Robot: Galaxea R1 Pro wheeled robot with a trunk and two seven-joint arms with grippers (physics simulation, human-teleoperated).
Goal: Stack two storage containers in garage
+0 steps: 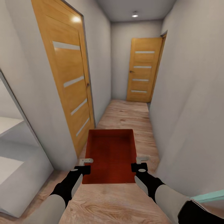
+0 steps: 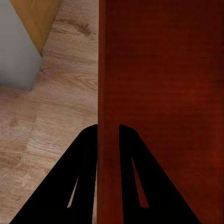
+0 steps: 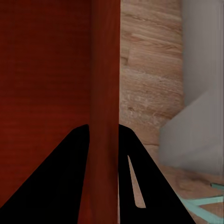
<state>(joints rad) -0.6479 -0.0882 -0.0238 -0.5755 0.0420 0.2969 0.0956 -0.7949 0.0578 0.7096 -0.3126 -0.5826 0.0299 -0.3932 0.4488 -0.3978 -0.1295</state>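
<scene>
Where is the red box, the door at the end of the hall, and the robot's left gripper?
storage container (image 1: 112,155), head view, on its flat inside bottom.
far door (image 1: 143,70), head view, on the middle of its wooden panel.
left gripper (image 2: 108,140), left wrist view, between its fingertips, at the container's wall.

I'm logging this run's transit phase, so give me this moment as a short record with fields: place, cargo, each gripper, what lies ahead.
place: narrow corridor with a light wood plank floor and pale walls
cargo: one orange-red storage container, open side up, carried in front of the robot
left gripper: clamped on the container's left wall, one finger on each side
right gripper: clamped on the container's right wall in the same way
ahead: wooden door open at the corridor's far end; a second wooden door on the left wall
</scene>
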